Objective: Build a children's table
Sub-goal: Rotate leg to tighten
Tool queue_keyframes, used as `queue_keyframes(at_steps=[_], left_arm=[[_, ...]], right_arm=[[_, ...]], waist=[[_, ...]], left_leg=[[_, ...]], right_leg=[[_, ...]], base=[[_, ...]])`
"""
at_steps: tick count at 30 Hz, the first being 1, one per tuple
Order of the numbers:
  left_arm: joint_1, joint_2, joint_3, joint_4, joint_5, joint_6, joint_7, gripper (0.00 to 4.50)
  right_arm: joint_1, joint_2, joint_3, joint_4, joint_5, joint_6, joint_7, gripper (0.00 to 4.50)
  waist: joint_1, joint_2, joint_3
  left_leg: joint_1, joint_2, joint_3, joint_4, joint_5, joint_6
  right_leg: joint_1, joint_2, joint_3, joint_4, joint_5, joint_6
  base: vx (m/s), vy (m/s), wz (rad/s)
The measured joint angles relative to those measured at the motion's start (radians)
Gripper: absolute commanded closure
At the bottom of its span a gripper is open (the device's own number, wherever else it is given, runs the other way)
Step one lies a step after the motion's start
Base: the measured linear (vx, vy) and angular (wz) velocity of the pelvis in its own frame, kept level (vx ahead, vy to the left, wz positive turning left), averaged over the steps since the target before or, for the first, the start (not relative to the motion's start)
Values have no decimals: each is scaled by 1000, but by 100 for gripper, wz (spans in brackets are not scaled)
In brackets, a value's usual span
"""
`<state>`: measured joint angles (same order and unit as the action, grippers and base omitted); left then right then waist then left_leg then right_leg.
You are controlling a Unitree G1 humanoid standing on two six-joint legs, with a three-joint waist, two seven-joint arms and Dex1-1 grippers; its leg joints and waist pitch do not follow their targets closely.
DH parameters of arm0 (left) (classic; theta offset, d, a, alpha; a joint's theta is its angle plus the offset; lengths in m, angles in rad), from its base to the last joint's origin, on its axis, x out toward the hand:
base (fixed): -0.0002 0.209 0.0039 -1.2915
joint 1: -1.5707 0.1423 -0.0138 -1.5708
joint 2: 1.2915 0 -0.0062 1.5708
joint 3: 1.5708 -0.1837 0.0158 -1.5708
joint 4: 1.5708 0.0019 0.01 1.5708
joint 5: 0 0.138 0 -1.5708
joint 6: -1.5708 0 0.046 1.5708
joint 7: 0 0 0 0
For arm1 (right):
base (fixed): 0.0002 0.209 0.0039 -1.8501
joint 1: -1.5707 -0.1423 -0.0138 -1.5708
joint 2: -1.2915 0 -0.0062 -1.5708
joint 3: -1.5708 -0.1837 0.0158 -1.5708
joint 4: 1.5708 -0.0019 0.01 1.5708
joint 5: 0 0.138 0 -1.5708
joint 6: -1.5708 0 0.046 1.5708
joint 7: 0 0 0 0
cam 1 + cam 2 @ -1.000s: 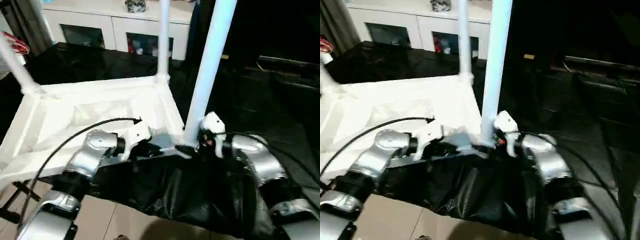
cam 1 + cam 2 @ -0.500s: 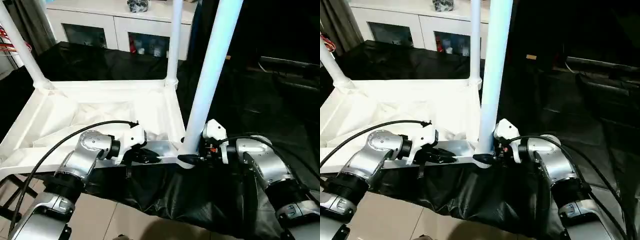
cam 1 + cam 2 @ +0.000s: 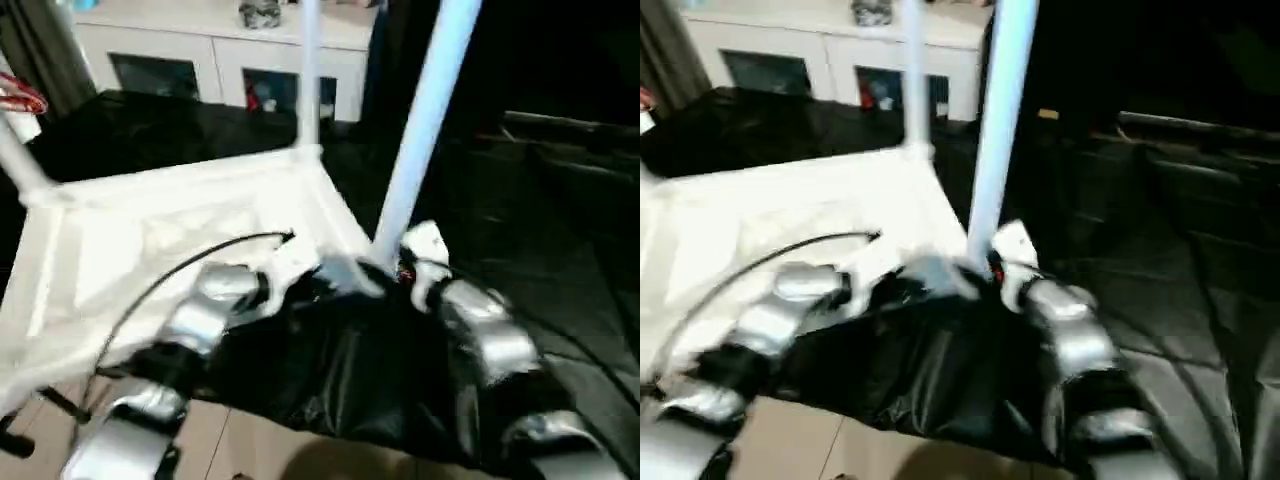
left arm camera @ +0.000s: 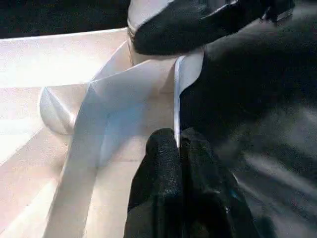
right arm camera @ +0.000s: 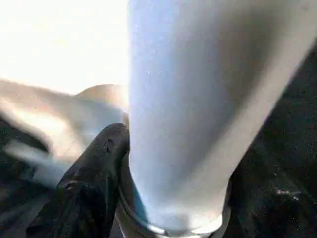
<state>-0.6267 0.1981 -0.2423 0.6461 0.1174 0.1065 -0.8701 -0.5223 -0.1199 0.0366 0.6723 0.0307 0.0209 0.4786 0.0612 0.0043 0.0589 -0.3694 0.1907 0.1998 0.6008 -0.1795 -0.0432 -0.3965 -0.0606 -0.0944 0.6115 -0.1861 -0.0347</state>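
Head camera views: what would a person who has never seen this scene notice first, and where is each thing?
First comes the white plastic rectangular tabletop, lying upside down on black sheeting, with long white tube legs rising from its corners. At the near corner, the right gripper is closed around the base of the nearest leg. Beside it, the left gripper pinches the thin edge of the tabletop.

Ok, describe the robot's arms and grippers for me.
Both forearms are rounded silver metal, the left forearm and the right forearm. Each wrist carries a white housing. A thin black cable loops over the left arm. The left gripper has two black fingers, as does the right gripper.
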Motion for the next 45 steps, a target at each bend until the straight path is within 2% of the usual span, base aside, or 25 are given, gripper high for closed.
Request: queue_keyframes(at_steps=[4,6,7,9,11,14,16,24,26,33,37,45], left_arm=[[-24,-56,1,28,34,21,106,450],[-24,-64,1,28,37,23,122,450],[-24,-64,1,28,37,23,122,450],[-24,-64,1,28,37,22,121,450],[-24,-62,2,27,37,19,119,450],[-24,-51,2,27,35,9,105,450],[-21,-39,1,23,32,-8,82,450],[2,25,1,5,-8,-52,-46,450],[11,49,1,-6,-24,-65,-102,450],[43,119,-2,-53,-85,-62,-289,450],[50,149,-11,-56,-106,-62,-367,450],[55,170,-16,-61,-122,-62,-418,450]], right_arm=[[-47,66,-38,60,-26,2,-191,187],[-54,70,-41,77,-29,-13,-211,187],[-54,70,-41,83,-33,-28,-211,152],[-52,70,-41,85,-36,-36,-210,117],[-48,70,-40,82,-33,-45,-193,108],[-45,60,-40,76,-23,-49,-149,67],[-46,30,-20,73,-26,-55,-87,60],[-46,-82,50,21,-23,-58,192,60],[-45,-128,80,-5,-7,-57,317,60],[-16,-208,113,-73,60,-35,589,60],[1,-238,136,-92,75,-18,681,93],[3,-262,158,-116,76,-10,730,159]], waist=[[1,0,0],[1,0,0],[1,0,0],[2,1,0],[1,1,0],[0,1,0],[0,1,0],[0,3,1],[4,3,1],[21,3,1],[30,3,1],[32,3,1]], left_leg=[[0,-1,0,-1,0,0],[-1,-1,0,-1,0,0],[-1,-1,0,-2,0,0],[-1,-1,0,-2,0,0],[-1,-1,0,-2,0,1],[-2,-1,0,-2,0,1],[-2,-1,0,-2,0,1],[-2,0,0,-3,0,1],[-3,0,0,-2,0,1],[-4,0,0,-2,0,1],[-4,0,0,-1,0,1],[-4,0,0,-1,0,1]], right_leg=[[0,0,0,-1,2,-3],[0,-1,0,-1,2,-3],[0,-1,0,-1,2,-3],[0,-1,0,-1,2,-3],[-1,-1,0,-1,2,-3],[-1,-1,0,-1,2,-3],[-2,0,0,-1,2,-3],[-3,0,0,0,2,-3],[-3,0,0,0,2,-3],[-4,0,-1,0,2,-3],[-3,0,-1,0,2,-3],[-3,0,-1,0,2,-3]], base=[[0,0,0],[0,0,0],[0,0,0],[0,0,0],[0,0,0],[0,0,0],[0,0,0],[0,0,0],[0,0,0],[0,0,0],[0,0,0],[0,0,0]])
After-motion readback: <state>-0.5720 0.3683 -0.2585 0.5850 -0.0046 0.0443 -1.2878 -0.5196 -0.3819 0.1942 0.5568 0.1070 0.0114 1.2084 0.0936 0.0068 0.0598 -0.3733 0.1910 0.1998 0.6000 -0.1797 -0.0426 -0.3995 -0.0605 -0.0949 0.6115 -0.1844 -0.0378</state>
